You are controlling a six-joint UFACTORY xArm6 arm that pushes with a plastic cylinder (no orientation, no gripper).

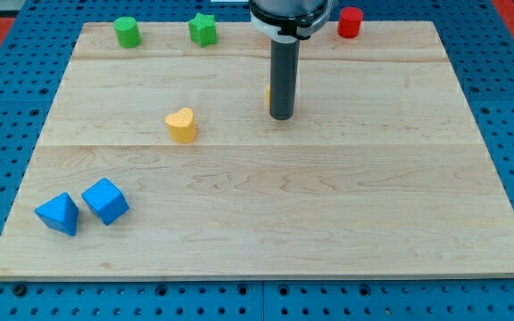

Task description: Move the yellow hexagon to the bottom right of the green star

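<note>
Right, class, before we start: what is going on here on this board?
An arm's dark rod stands on the wooden board, my tip almost hiding a yellow block, probably the hexagon, behind it. The green star sits up-left of the tip, at the top edge. The yellow heart lies apart to the left.

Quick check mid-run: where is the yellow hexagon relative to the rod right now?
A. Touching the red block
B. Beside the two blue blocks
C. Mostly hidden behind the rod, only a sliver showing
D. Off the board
C: only a yellow sliver of the yellow hexagon shows at the rod's left edge, just above my tip.
</note>
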